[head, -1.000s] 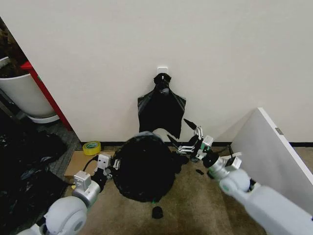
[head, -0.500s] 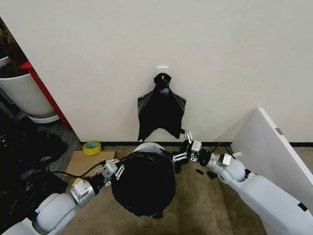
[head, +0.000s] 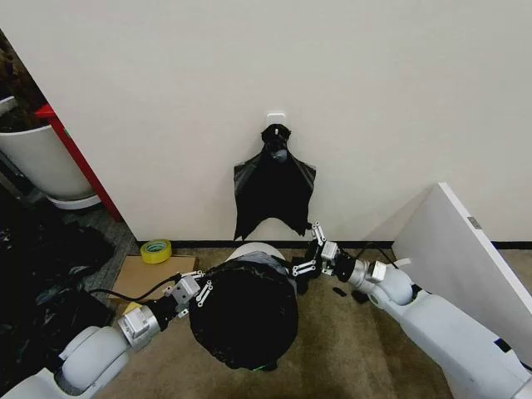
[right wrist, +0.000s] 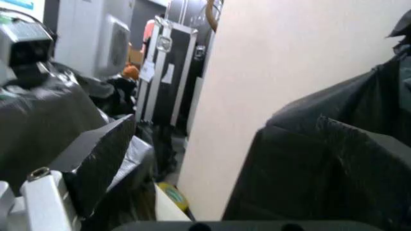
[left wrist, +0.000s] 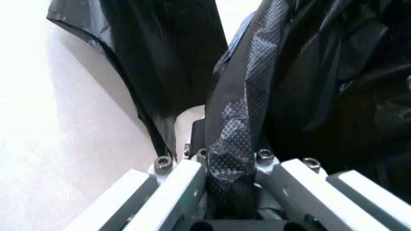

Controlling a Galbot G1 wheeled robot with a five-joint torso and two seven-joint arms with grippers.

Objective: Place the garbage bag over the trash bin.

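The black garbage bag (head: 245,316) is draped over the trash bin, whose white rim (head: 252,249) shows bare on the side nearest the wall. My left gripper (head: 196,292) is at the bag's left edge, shut on a fold of the crinkled plastic (left wrist: 234,144). At the bag's upper right edge, my right gripper (head: 305,264) is wide open. In the right wrist view a strip of the bag (right wrist: 96,149) lies against one of the fingers (right wrist: 42,192).
A flat black bag (head: 274,191) hangs from a wall hook (head: 276,119) just behind the bin. A white board (head: 465,258) leans at the right. A yellow tape roll (head: 155,250), cardboard (head: 137,278), black sheeting (head: 41,283) and a white planter (head: 41,162) are at the left.
Over the last second my right gripper came down and both grippers drew the bag toward me over the bin, and the bin's far rim came into sight. Since half a second ago almost nothing has moved.
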